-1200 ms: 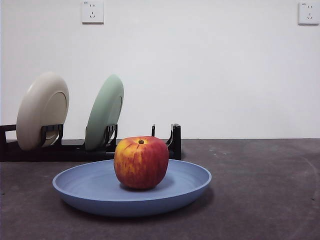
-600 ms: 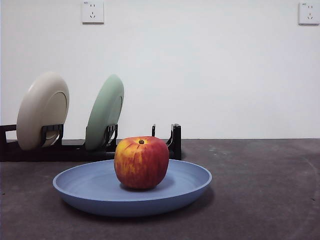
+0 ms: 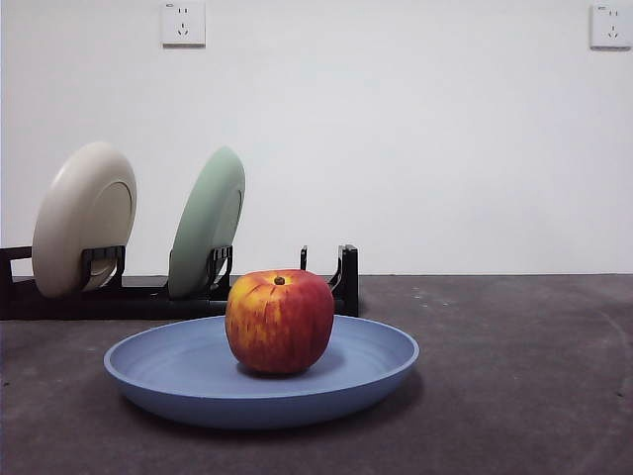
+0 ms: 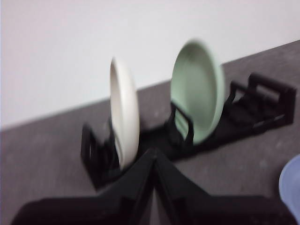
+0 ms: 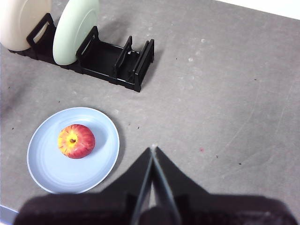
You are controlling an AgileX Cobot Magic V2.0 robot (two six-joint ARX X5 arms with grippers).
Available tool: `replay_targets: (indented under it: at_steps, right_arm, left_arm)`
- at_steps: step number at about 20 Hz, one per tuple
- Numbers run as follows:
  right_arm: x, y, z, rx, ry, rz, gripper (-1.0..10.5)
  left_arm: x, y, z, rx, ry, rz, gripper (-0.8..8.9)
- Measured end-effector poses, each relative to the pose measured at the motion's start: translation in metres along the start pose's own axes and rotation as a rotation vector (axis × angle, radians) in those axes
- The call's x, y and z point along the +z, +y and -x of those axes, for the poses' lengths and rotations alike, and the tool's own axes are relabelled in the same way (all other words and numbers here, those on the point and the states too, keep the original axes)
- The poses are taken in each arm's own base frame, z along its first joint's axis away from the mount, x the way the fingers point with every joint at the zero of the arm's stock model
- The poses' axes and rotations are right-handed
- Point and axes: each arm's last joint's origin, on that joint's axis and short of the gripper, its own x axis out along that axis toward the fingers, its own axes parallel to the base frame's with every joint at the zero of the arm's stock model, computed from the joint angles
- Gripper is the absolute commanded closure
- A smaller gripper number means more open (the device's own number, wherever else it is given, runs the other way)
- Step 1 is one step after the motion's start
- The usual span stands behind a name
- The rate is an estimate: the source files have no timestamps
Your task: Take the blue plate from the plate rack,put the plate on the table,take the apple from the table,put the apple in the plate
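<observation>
The apple [image 3: 280,322] [image 5: 76,140], red with yellow streaks, sits inside the blue plate [image 3: 178,371] [image 5: 51,171], which lies flat on the table [image 3: 514,376]. Behind them stands the black plate rack [image 3: 341,282] [image 5: 117,63] [image 4: 262,101]. My right gripper [image 5: 153,149] is shut, high above the table, to one side of the plate. My left gripper [image 4: 153,152] is shut too, in front of the rack; an edge of the blue plate [image 4: 290,185] shows at that view's border. Neither gripper appears in the front view.
A cream plate [image 3: 84,218] [image 4: 125,119] and a pale green plate [image 3: 208,223] [image 4: 199,89] stand upright in the rack's slots. Two wall sockets [image 3: 183,22] are on the white wall behind.
</observation>
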Motion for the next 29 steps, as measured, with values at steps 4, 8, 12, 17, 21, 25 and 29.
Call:
replay_targets:
  at_steps: [4, 8, 12, 17, 21, 25, 29]
  right_arm:
    - [0.0, 0.0, 0.0, 0.0, 0.0, 0.0, 9.4]
    - [0.0, 0.0, 0.0, 0.0, 0.0, 0.0, 9.4]
    - [0.0, 0.0, 0.0, 0.0, 0.0, 0.0, 9.4]
    - [0.0, 0.0, 0.0, 0.0, 0.0, 0.0, 9.4]
    - [0.0, 0.0, 0.0, 0.0, 0.0, 0.0, 9.4]
    - [0.0, 0.0, 0.0, 0.0, 0.0, 0.0, 9.4]
    - [0.0, 0.0, 0.0, 0.0, 0.0, 0.0, 9.4]
  left_arm:
    - [-0.024, -0.001, 0.009, 0.043, -0.003, 0.074, 8.17]
    - [-0.034, 0.001, 0.012, 0.077, 0.085, 0.109, 8.17]
    - [-0.044, 0.0, 0.016, 0.093, 0.062, 0.11, 8.17]
    - [-0.057, -0.003, 0.016, 0.091, 0.08, 0.199, 8.17]
    - [-0.056, -0.008, 0.015, 0.034, 0.075, 0.207, 8.17]
    - [-0.056, -0.011, 0.015, 0.012, 0.074, 0.206, 8.17]
    - [-0.056, -0.011, 0.014, 0.012, 0.084, 0.208, 8.17]
